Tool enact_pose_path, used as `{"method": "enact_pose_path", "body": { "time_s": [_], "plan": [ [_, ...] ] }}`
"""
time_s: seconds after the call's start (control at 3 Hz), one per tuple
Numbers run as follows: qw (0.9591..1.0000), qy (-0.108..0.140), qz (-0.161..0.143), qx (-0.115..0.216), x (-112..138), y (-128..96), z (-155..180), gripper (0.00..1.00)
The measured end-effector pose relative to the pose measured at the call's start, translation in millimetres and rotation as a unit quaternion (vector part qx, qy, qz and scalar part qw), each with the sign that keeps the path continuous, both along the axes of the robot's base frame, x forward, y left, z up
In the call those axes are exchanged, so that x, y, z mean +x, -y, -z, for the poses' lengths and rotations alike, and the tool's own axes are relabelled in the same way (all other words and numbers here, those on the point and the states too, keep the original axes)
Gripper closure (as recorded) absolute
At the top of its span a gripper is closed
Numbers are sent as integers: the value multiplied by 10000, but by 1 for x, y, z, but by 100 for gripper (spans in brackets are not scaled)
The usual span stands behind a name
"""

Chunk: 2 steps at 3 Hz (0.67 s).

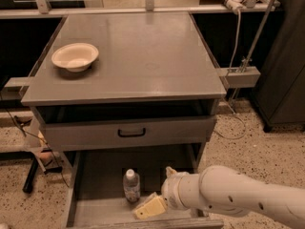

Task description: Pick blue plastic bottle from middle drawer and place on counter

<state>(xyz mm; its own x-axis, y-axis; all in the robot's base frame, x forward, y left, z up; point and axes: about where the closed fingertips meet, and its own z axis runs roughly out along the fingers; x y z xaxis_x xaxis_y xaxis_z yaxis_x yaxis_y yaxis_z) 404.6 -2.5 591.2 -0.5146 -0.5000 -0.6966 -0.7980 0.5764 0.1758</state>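
The blue plastic bottle [131, 185], clear with a white cap, stands upright on the floor of the open middle drawer [97, 173], near its front. My gripper [159, 190] is low inside the drawer, just right of the bottle, its cream fingers [149, 207] spread and holding nothing. One finger reaches toward the bottle's base; I cannot tell whether it touches. The grey counter [138, 51] lies above, at the top of the cabinet.
A cream bowl [75, 57] sits on the counter's left side. The upper drawer front with a black handle [131, 132] overhangs the back of the open drawer. A cable and metal bracket [238, 75] are at the cabinet's right, and a dark cabinet [286, 80] stands further right.
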Motion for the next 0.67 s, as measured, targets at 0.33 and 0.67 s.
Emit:
{"method": "enact_pose_path", "body": {
  "time_s": [0.33,0.67],
  "plan": [
    [9993,149,331,-64,35,-18,50,0],
    [9993,149,331,-64,35,-18,50,0]
  ]
}}
